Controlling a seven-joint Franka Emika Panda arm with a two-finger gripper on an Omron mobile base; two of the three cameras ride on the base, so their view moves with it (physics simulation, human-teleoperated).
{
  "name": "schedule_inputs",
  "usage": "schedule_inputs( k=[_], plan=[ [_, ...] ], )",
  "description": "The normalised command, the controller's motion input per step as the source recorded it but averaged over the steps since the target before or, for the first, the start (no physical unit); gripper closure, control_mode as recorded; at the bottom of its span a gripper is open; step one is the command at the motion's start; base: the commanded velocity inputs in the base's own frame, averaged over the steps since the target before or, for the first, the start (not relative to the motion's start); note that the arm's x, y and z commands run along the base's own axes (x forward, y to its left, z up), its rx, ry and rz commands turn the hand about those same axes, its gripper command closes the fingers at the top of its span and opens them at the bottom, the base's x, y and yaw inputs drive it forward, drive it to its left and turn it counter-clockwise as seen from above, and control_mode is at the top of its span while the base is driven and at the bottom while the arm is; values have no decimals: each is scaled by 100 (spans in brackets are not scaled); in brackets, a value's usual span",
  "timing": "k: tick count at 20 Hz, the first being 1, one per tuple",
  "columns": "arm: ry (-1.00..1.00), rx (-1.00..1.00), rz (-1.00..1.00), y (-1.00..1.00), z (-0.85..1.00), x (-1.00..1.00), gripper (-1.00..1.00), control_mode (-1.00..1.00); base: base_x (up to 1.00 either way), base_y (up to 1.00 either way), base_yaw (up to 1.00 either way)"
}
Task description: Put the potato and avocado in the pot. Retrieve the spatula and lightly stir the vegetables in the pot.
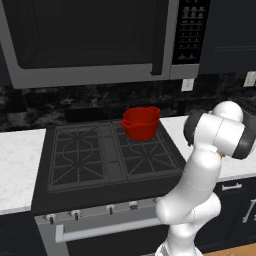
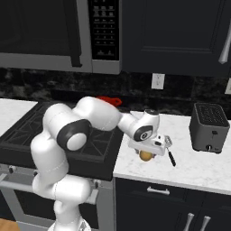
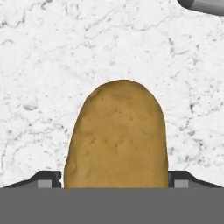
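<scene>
A tan potato (image 3: 116,140) lies on the white marble counter (image 2: 194,169) right of the stove. My gripper (image 3: 113,180) hangs low over it, jaws open, with one dark fingertip (image 3: 48,179) close on each side of it. From the right base view the potato (image 2: 145,156) peeks out under the hand (image 2: 151,145). Just to the potato's right lies the dark spatula (image 2: 171,158). The red pot (image 1: 141,122) stands on the stove's back right burner, apart from the gripper. The avocado is out of view.
A grey toaster (image 2: 209,127) stands at the back right of the counter. The black stove (image 1: 100,155) lies to the left, under a microwave (image 1: 90,40). Dark cabinets hang above the counter, and a wall outlet (image 2: 157,81) sits behind it.
</scene>
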Motion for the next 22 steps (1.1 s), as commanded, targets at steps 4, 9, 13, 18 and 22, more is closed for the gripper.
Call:
schedule_inputs(
  k=[4, 9, 13, 18, 22],
  plan=[
    [4, 0, 0, 0, -16, 6, 100, -100, 0, 0, 0],
    [-1, 3, 6, 31, 36, 2, 100, -100, 0, 0, 0],
    [-32, 1, 8, 97, 100, 13, 100, -100, 0, 0, 0],
    [-11, 2, 2, 28, 29, 4, 100, -100, 0, 0, 0],
    [-17, 0, 0, 37, 57, 3, 100, -100, 0, 0, 0]
  ],
)
